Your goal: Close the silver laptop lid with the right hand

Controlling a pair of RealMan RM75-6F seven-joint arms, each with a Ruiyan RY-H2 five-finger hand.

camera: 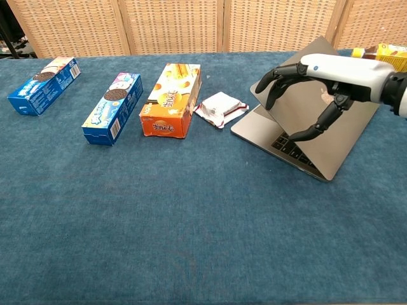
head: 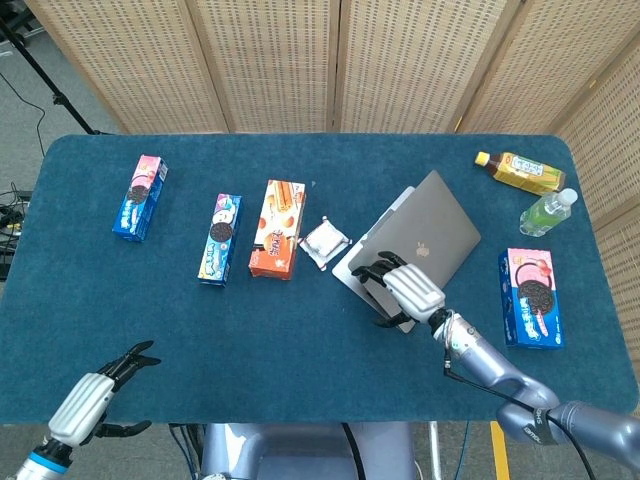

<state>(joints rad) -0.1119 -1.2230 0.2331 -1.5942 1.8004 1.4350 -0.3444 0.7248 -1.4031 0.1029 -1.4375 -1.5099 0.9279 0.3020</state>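
Silver laptop lid (camera: 331, 121), right of center, is half shut. My right hand (camera: 305, 82) rests on its back, fingers spread, gripping nothing. Next: press down till it meets the keyboard (camera: 294, 147).

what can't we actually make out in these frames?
- Laptop keyboard and screen: mostly hidden by the lowered lid and the right hand in both views.
- Whether the right hand's fingers touch the lid: not clear in either view.
- Left hand: only in the head view, small, at the bottom edge; wrist cut off.
- Yellow bottle: cropped by the chest view's right edge.
- Box labels: too small to read.
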